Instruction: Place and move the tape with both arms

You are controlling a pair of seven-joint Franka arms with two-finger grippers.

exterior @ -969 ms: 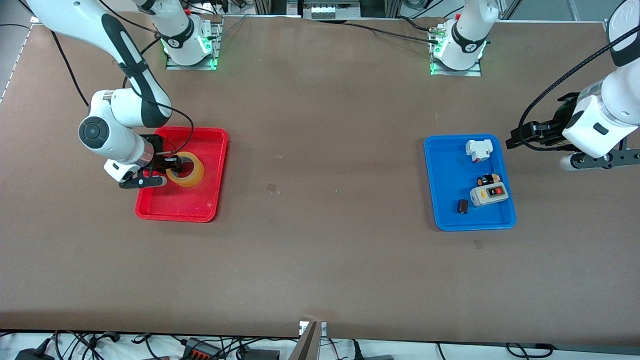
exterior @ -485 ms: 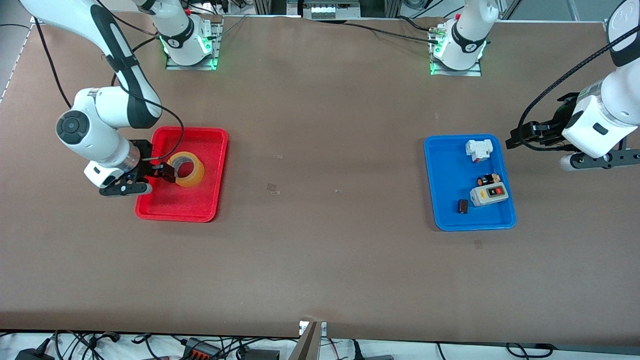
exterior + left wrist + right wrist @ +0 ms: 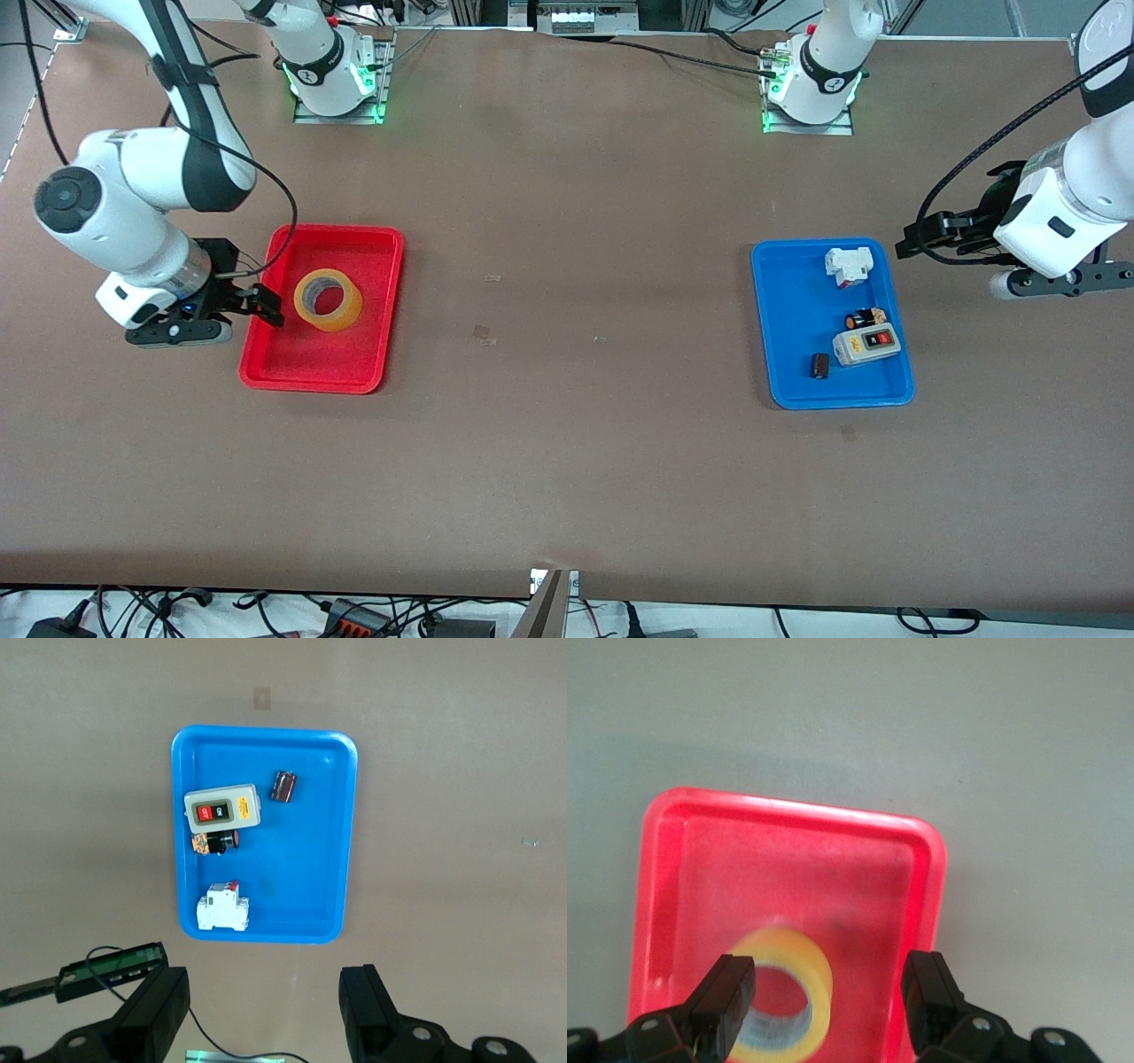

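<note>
The tape (image 3: 328, 299), a yellowish ring, lies flat in the red tray (image 3: 310, 377). My right gripper (image 3: 264, 306) is open and empty. It hangs over the tray's rim at the right arm's end of the table, just clear of the tape. In the right wrist view the tape (image 3: 799, 958) shows between and past the open gripper (image 3: 828, 992), inside the red tray (image 3: 788, 842). My left gripper (image 3: 912, 239) is open and empty. It waits above the table beside the blue tray (image 3: 780, 354), which also shows in the left wrist view (image 3: 328, 815) beyond the gripper (image 3: 266, 1001).
The blue tray holds a white breaker (image 3: 848, 265), a small black cylinder (image 3: 864, 318), a grey switch box (image 3: 866, 346) and a small dark block (image 3: 820, 365). Bare brown table lies between the two trays.
My right gripper has drawn back off the tape toward the right arm's end of the table. The tape stays in the red tray. The left arm has not moved.
</note>
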